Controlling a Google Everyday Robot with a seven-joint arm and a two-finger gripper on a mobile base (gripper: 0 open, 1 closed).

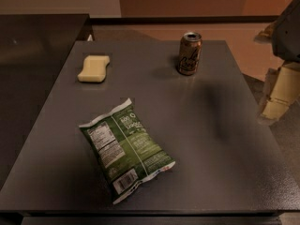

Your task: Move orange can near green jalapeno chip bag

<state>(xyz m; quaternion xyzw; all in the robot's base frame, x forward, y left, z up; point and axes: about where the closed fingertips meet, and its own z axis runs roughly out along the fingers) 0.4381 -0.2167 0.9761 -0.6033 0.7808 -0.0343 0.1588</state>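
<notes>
Room: a tan and brown wall at the back, a pale floor, and a dark shiny counter (37, 46) on the left
Bench: a flat dark grey bench (225, 172) fills most of the view and carries three things
Can: the small brownish-orange metal can (189, 54) with a silver top stands upright at the far side of the bench, toward the right
Bag: the flat crinkly green chip bag (126, 149) with white ends lies near the close edge, left of the middle, its white label panel and barcode facing up, well apart from the can
Sponge: a pale yellow sponge (93, 68) lies flat at the far left, well apart from the can and the bag
Tool: the cream-coloured tool (277, 97) hangs at the right edge of the view, beside the bench, touching none of the things; it is spread wide
</notes>
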